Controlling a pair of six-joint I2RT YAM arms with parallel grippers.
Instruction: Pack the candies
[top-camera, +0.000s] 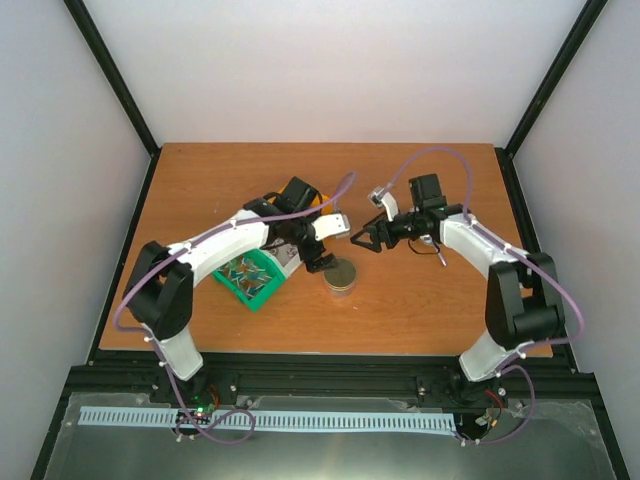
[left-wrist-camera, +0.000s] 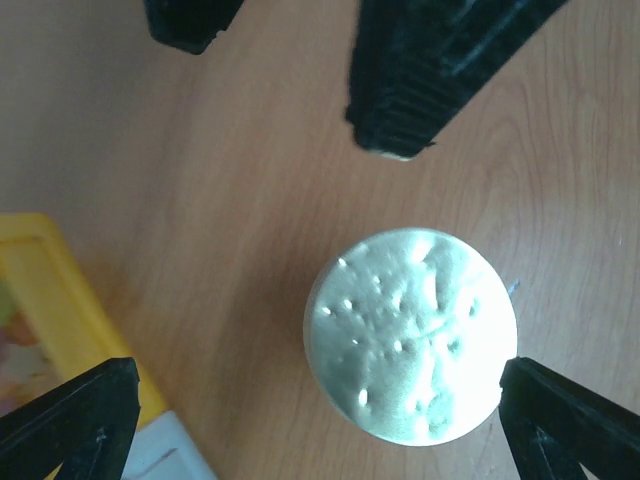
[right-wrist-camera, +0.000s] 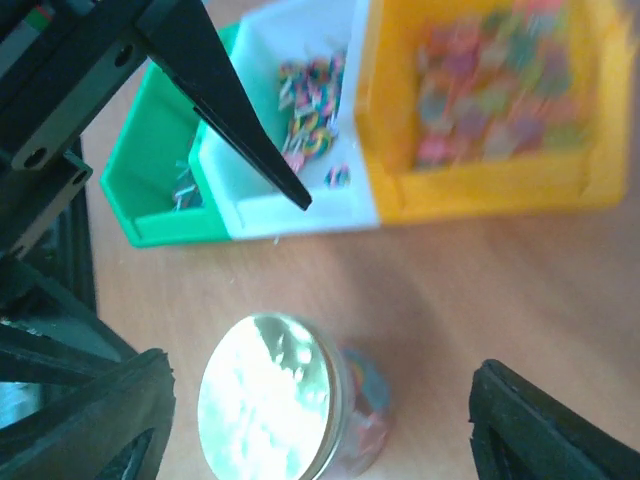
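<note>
Spread wide at the lower corners of its own wrist view, our left pincer (left-wrist-camera: 315, 375) is hanging open over a jar (right-wrist-camera: 355, 415) that is standing upright on the wooden worktop (top-camera: 430, 300). We are gripping nothing with it. The jar's shiny metal lid (left-wrist-camera: 410, 335) is sitting between the two black fingers, and we cannot tell whether the right-hand finger is brushing the rim. Our right pincer (right-wrist-camera: 320, 368) is likewise standing open and empty, its fingers splayed to either side of the same jar just below it. From above, both pincers are meeting near the middle of the worktop, the left one right over the lid and the right one just beyond it, tips pointing toward each other. The candies (right-wrist-camera: 485, 85) are lying in a yellow bin (right-wrist-camera: 480, 195), a blurred heap of red, orange, pink and yellow pieces. More are showing through the clear wall of the jar beneath the lid. A white bin (right-wrist-camera: 300, 215) touching the yellow one is carrying a scatter of striped ones. A green bin (right-wrist-camera: 135, 170) is sitting against the white bin's other side, holding many small items we cannot make out. All three bins are lining up beside the jar, partly under our left arm (top-camera: 215, 250) in the overhead view.
</note>
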